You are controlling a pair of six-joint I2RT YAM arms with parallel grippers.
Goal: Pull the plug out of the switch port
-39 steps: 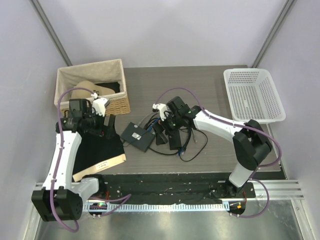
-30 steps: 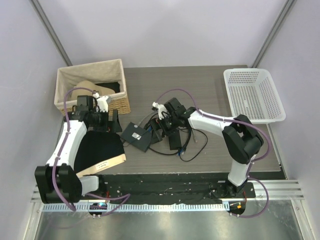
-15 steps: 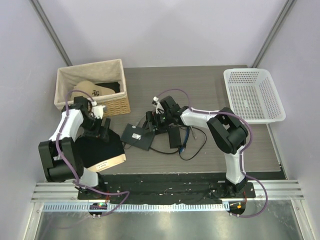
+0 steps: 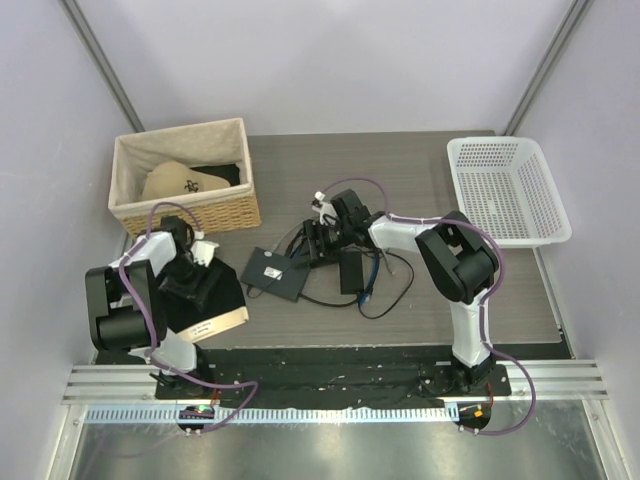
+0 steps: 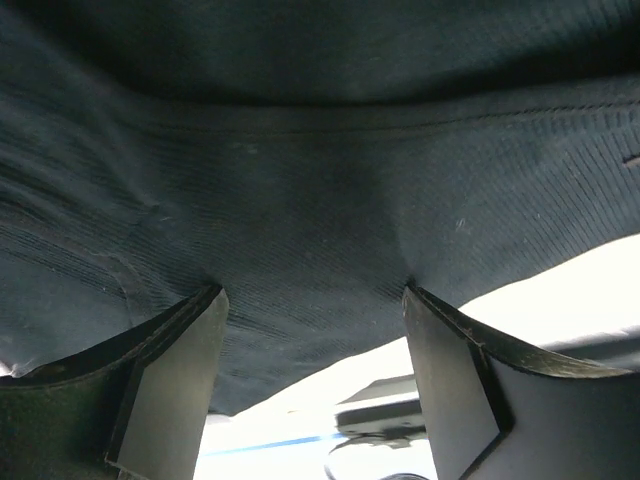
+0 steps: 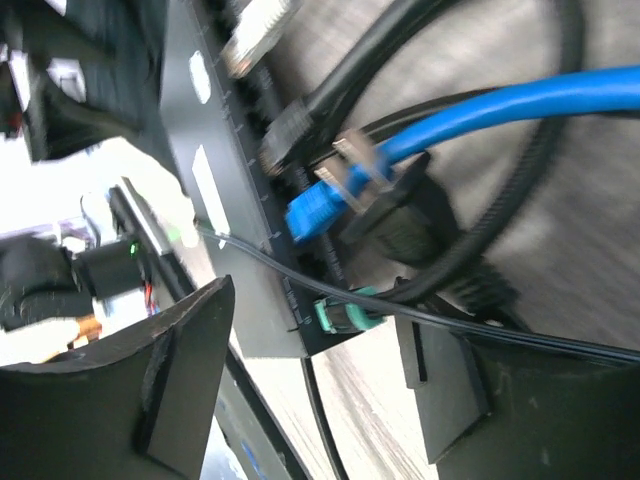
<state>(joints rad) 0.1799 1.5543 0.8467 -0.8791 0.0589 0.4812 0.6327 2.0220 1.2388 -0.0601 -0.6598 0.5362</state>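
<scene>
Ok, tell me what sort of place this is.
Probably a robotics test cell: left arm and right arm bolted to a rail at the table's edge, plain walls, staged props like a wicker basket and network switch.

Glossy blue plastic plug (image 6: 316,207), matt black switch box (image 4: 283,283), ribbed dark cloth (image 5: 300,180), woven wicker basket (image 4: 235,209), white perforated plastic basket (image 4: 505,190), wood-grain tabletop (image 4: 400,165).

Dark wooden table (image 4: 400,165), wicker basket (image 4: 228,212) far left, white plastic basket (image 4: 510,190) far right, flat black box (image 4: 274,272), brick (image 4: 351,272) and cords (image 6: 385,45) mid-table, black cloth (image 4: 205,295), perhaps over a board (image 4: 222,322), near left.
</scene>
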